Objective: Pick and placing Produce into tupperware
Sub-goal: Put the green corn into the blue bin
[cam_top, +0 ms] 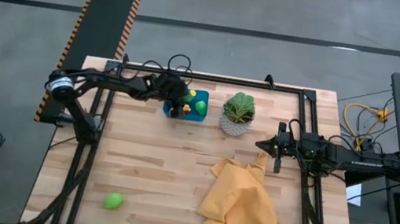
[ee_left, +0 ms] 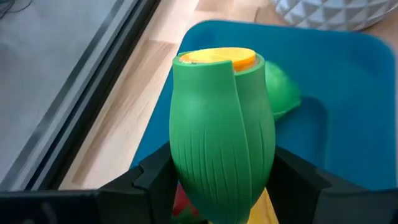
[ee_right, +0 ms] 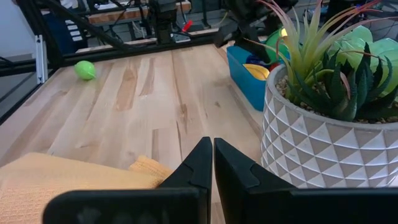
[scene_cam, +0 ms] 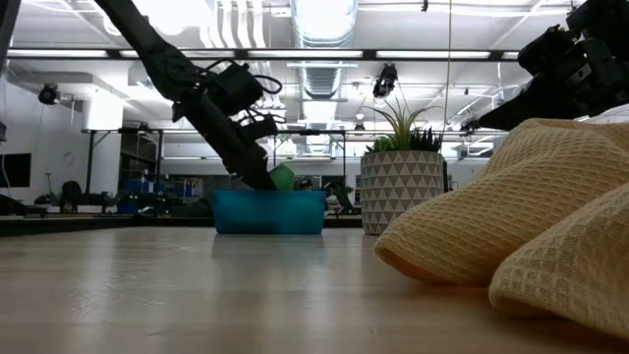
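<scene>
High view: wood table (cam_top: 159, 169), left gripper (cam_top: 177, 97) over the teal tupperware (cam_top: 197, 117) near the far edge, beside the plant pot (cam_top: 237, 116). Yellow cloth (cam_top: 242, 202) toward the near right corner, one green piece (cam_top: 113, 201) near the near left corner.

Low view: left gripper reaches into the tupperware.

Left wrist: jaws clamped on a green husked corn (ee_left: 221, 130), above the tupperware.

Right wrist: right gripper (ee_right: 213, 163) jaws together, over the cloth's edge.

no readable text, labels or numbers anywhere
</scene>
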`<move>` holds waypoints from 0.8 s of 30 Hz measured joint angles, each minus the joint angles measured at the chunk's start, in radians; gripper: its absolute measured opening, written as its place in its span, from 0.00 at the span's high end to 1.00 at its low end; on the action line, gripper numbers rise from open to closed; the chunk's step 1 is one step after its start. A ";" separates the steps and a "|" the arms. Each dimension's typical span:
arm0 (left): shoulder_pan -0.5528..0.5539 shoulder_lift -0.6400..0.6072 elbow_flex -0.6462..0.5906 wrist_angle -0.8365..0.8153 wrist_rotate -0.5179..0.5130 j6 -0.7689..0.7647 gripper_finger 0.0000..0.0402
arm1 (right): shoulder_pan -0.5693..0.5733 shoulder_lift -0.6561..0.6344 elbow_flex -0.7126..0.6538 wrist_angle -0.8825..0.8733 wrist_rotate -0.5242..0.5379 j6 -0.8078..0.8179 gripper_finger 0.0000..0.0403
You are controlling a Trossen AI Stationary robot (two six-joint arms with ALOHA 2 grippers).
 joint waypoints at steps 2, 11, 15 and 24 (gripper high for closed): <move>0.004 0.006 0.000 0.000 -0.020 0.000 0.54 | 0.000 0.000 0.000 0.000 0.000 0.000 0.98; 0.010 0.007 -0.001 0.003 -0.049 -0.008 0.54 | 0.000 0.000 0.000 0.000 0.000 0.000 0.98; 0.010 0.019 -0.003 0.000 -0.049 -0.011 0.54 | 0.000 0.000 0.000 0.000 0.000 0.000 0.98; 0.010 0.048 -0.003 0.006 -0.049 -0.011 0.54 | 0.000 0.000 0.000 0.000 0.000 0.000 0.98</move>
